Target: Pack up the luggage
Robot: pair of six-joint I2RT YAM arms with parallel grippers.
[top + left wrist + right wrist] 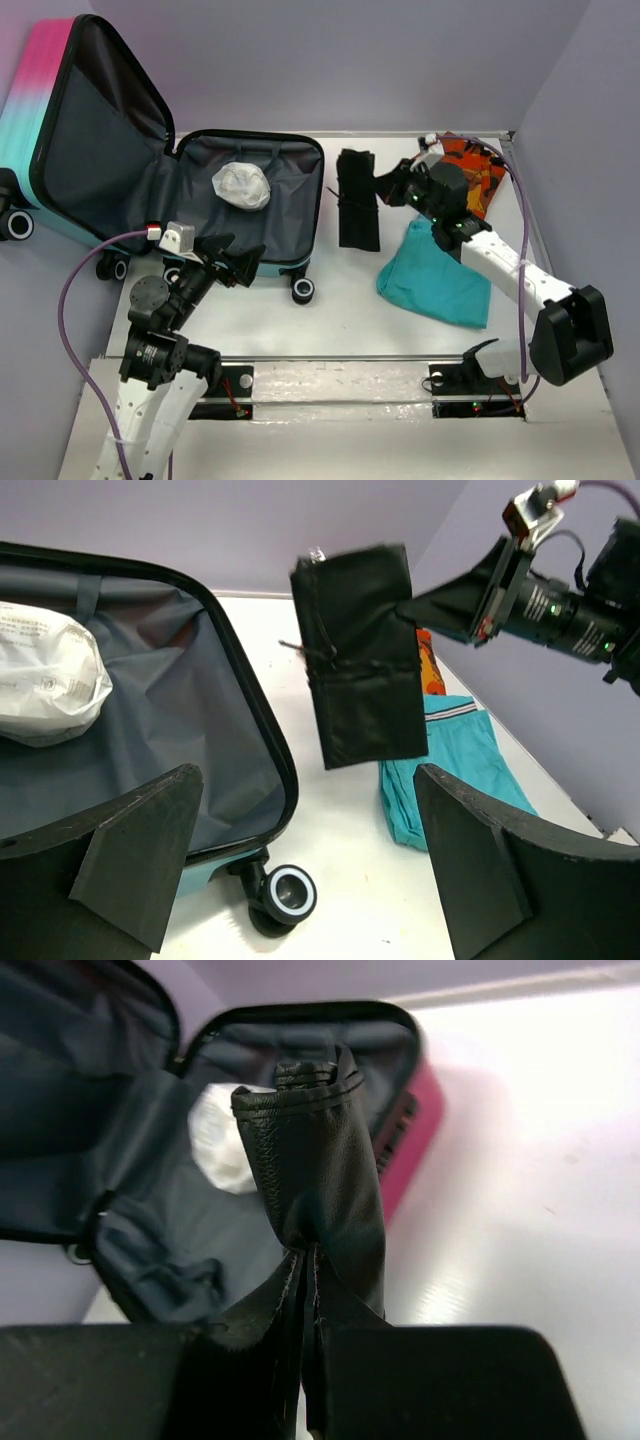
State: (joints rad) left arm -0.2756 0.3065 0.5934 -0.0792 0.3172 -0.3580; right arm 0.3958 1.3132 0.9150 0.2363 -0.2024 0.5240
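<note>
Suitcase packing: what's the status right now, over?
Right gripper shut on black pouch, beside the open suitcase. Left gripper open at its near edge. White bundle inside; teal garment, orange cloth on table.

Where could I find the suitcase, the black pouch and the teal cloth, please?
suitcase (pixel 285 215), top view, on the bare grey lining of its flat half.
black pouch (pixel 358 205), top view, on the middle of its front.
teal cloth (pixel 440 285), top view, on its middle.
</note>
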